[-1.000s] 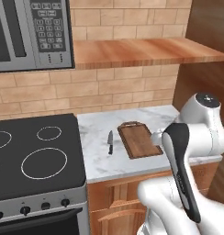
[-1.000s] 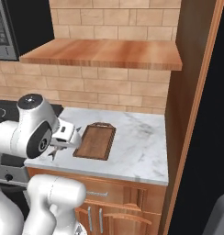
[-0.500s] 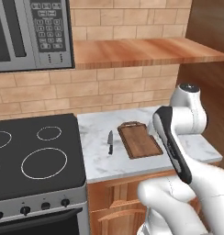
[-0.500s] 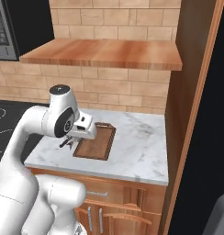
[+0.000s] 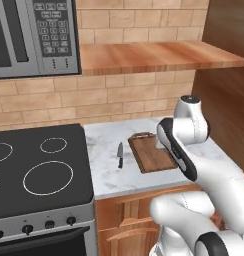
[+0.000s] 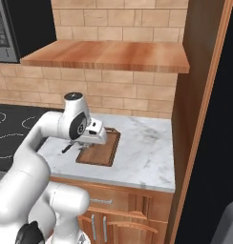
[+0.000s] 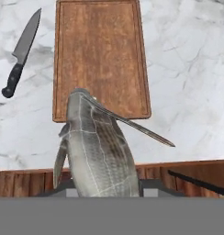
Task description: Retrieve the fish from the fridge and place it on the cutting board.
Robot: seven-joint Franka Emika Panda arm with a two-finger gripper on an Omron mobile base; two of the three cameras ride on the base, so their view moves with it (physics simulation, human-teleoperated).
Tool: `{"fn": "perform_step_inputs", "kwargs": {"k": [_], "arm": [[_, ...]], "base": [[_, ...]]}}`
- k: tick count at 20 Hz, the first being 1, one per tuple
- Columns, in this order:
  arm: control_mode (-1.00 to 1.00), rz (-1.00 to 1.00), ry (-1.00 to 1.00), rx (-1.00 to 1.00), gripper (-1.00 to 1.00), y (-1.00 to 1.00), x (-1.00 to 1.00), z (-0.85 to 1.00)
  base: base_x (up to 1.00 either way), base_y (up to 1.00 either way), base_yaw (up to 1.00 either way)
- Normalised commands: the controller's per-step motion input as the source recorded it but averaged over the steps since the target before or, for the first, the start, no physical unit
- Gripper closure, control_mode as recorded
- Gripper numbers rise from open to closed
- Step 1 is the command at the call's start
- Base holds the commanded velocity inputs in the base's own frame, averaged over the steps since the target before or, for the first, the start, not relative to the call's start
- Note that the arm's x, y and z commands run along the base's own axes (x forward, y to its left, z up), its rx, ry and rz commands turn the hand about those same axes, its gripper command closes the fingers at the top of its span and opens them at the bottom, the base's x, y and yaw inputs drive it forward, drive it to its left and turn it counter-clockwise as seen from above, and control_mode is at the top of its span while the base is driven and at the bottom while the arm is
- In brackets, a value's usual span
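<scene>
The grey-silver fish (image 7: 98, 147) fills the lower middle of the hand view, head pointing away, with thin spiky fins sticking out to the sides. My gripper (image 7: 104, 186) is shut on its tail end, and the fingertips show on either side of its body. The brown cutting board (image 7: 100, 55) lies just beyond the fish's head on the marble counter, bare. In the right base view my gripper (image 6: 92, 138) hovers over the near left part of the cutting board (image 6: 106, 152). The cutting board (image 5: 150, 154) lies partly behind my arm in the left base view. The fridge (image 6: 223, 133) is the black mass at the right.
A black-handled knife (image 7: 21, 53) lies left of the board on the marble counter (image 7: 187, 69); the knife (image 5: 120, 155) sits between board and stove (image 5: 39, 170). A wooden shelf (image 6: 109, 55) hangs over the counter. A tall wooden panel (image 6: 199, 95) closes the counter's right end.
My arm has swung from the counter's stove-side front edge toward the board, bringing the hand over the board's near end. The gripper stays shut on the fish.
</scene>
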Motion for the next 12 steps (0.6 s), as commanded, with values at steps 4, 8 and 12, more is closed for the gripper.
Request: {"fn": "perform_step_inputs", "kwargs": {"k": [4,8,12], "arm": [[-1.0,0.0,0.0,0.0,1.0,0.0,0.56,-0.38],[-1.0,0.0,0.05,0.0,1.0,0.0,0.59,-0.4],[-1.0,0.0,0.1,0.0,1.0,0.0,0.54,-0.35]], "base": [[0.0,0.0,0.0],[0.0,0.0,0.0],[0.0,0.0,0.0]]}}
